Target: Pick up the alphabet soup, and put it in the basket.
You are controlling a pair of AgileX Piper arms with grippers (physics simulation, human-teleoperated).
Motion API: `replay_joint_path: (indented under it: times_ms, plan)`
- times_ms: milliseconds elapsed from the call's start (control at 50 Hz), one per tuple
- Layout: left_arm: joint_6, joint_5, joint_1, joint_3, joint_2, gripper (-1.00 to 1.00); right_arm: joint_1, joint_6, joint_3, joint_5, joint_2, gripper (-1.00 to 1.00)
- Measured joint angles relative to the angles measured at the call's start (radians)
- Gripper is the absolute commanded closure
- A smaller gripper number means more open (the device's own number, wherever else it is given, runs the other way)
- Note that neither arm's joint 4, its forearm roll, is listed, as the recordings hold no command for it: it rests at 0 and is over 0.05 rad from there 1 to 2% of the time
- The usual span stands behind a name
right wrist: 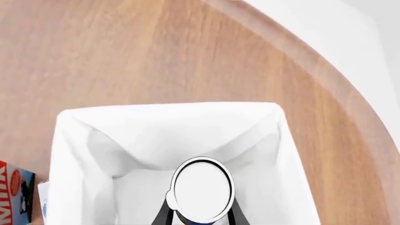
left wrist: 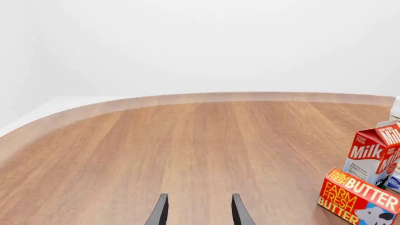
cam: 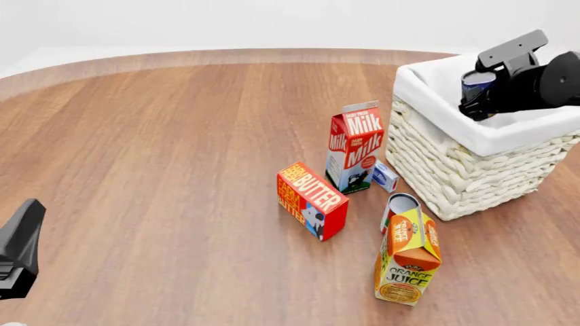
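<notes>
The alphabet soup (cam: pixel 477 84), a small can with a blue label and pale silver top (right wrist: pixel 202 189), hangs over the open mouth of the basket (cam: pixel 450 170). My right gripper (cam: pixel 481 96) is shut on it, one finger (right wrist: pixel 164 213) on each side of the can. In the right wrist view the white cloth lining of the basket (right wrist: pixel 168 110) lies directly under the can. My left gripper (left wrist: pixel 198 213) stands open and empty over bare wood, far to the left of the basket; the left arm (cam: pixel 20 248) shows at the front view's lower left edge.
Left of the basket stand a milk carton (cam: pixel 355 146), a butter box (cam: pixel 311 198) lying on its side and a small blue-white box (cam: pixel 385 176). An orange juice carton (cam: pixel 408 255) and a red-white-green can (cam: pixel 401 204) sit in front of the basket.
</notes>
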Motion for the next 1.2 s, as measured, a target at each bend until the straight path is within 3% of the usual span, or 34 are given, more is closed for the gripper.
replay_joint_path:
  times_ms: [200, 220, 760, 1200]
  plan:
    - [0.000, 0.000, 0.000, 0.000, 0.000, -1.00, -0.005, -0.002, -0.002, -0.003, 0.006, 1.00]
    - [0.000, 0.000, 0.000, 0.000, 0.000, -1.00, -0.006, -0.003, -0.002, -0.003, 0.007, -1.00]
    - [0.000, 0.000, 0.000, 0.000, 0.000, -1.00, -0.026, 0.023, -0.014, -0.015, -0.008, -1.00]
    - [0.000, 0.000, 0.000, 0.000, 0.000, -1.00, -0.023, 0.049, 0.040, -0.019, -0.116, -1.00]
